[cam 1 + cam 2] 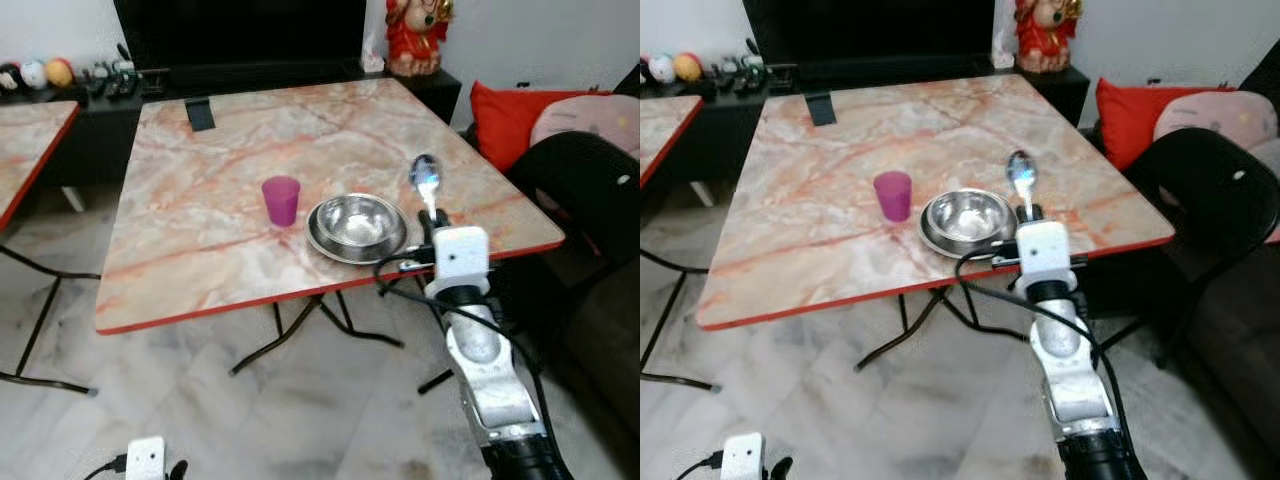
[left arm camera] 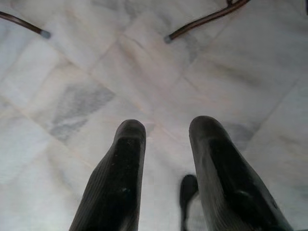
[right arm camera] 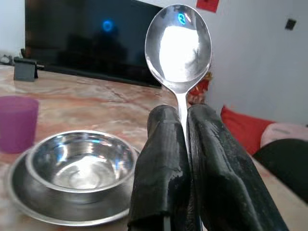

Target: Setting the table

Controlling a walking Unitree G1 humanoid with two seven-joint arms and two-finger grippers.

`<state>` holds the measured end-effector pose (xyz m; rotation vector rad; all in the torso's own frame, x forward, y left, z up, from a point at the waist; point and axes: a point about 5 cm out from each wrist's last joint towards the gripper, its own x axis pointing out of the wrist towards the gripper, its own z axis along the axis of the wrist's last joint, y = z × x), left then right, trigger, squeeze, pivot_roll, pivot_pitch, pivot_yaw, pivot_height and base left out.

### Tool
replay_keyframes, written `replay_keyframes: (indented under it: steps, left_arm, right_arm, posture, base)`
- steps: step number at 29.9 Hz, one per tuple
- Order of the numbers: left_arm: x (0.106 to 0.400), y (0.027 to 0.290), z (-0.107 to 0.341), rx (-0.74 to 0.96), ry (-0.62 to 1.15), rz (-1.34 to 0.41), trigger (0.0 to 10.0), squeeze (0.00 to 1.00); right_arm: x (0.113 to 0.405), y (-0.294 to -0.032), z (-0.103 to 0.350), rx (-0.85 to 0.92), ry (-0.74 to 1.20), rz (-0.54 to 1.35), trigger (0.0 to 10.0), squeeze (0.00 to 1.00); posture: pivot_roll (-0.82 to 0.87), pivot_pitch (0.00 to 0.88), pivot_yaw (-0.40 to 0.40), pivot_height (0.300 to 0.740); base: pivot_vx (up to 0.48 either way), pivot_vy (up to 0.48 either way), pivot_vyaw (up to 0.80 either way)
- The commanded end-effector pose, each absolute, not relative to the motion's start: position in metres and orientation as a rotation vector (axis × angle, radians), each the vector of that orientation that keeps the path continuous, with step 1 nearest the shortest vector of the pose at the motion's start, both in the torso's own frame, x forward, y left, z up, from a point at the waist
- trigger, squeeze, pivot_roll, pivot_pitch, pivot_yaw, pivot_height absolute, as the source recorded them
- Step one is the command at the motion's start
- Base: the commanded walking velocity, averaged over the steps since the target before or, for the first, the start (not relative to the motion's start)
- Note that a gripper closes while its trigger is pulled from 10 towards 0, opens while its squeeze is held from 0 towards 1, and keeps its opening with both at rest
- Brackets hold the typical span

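One spoon [image 3: 178, 45] stands upright in the right gripper [image 3: 185, 144], its handle pinched between the two black fingers and its shiny bowl rising above the fingertips. In the head views the spoon [image 1: 425, 180] is held over the near right part of the table [image 1: 200, 250], just to the right of the steel bowl [image 1: 357, 221]. The steel bowl sits inside a shallow steel plate [image 1: 330, 245], close to the table's near red edge. A purple cup [image 1: 281, 200] stands upright just to the left of the bowl and plate, apart from them. From the right wrist camera the cup [image 3: 17, 122] and the bowl [image 3: 79, 161] lie beyond and to one side of the closed fingers.

The table top is marbled pink and orange, on dark folding legs. A small dark stand [image 1: 200, 114] sits near its far edge. Behind it is a black screen [image 1: 240, 30] on a low dark cabinet, with a red figurine [image 1: 415, 35] at the right end. A red cushion [image 1: 505, 120] and a black chair [image 1: 585, 185] are to the right of the table. Part of a second table [image 1: 25, 150] shows on the left.

The left gripper [image 2: 166, 159] hangs low over the pale marble floor [image 2: 96, 72], its two fingers spread with a clear gap and nothing between them.
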<state>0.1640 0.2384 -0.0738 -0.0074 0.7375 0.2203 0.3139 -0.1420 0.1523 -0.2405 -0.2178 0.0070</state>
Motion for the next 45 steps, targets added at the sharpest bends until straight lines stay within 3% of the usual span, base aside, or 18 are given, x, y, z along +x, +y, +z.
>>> replay_keyframes:
  steps: [1, 38, 45]
  left_arm:
    - [0.1611, 0.2434, -0.074, 0.005, 0.749, 0.233, 10.0, 0.0]
    - [0.1572, 0.2439, -0.0759, -0.016, 0.76, 0.25, 10.0, 0.0]
    - [0.1576, 0.2425, -0.0761, -0.014, 0.761, 0.24, 10.0, 0.0]
  right_arm:
    - [0.3146, -0.134, 0.1573, -0.235, -0.235, 0.029, 10.0, 0.0]
    - [0.3171, -0.1372, 0.1561, -0.221, -0.22, 0.009, 10.0, 0.0]
    - [0.3173, -0.138, 0.1558, -0.222, -0.216, 0.004, 10.0, 0.0]
  posture:
    - [-0.04, 0.0, -0.004, 0.74]
    - [-0.03, 0.0, -0.01, 0.74]
    - [-0.03, 0.0, -0.011, 0.74]
  base:
    - [0.0, 0.0, 0.0]
    - [0.0, 0.0, 0.0]
    - [0.271, 0.0, 0.0]
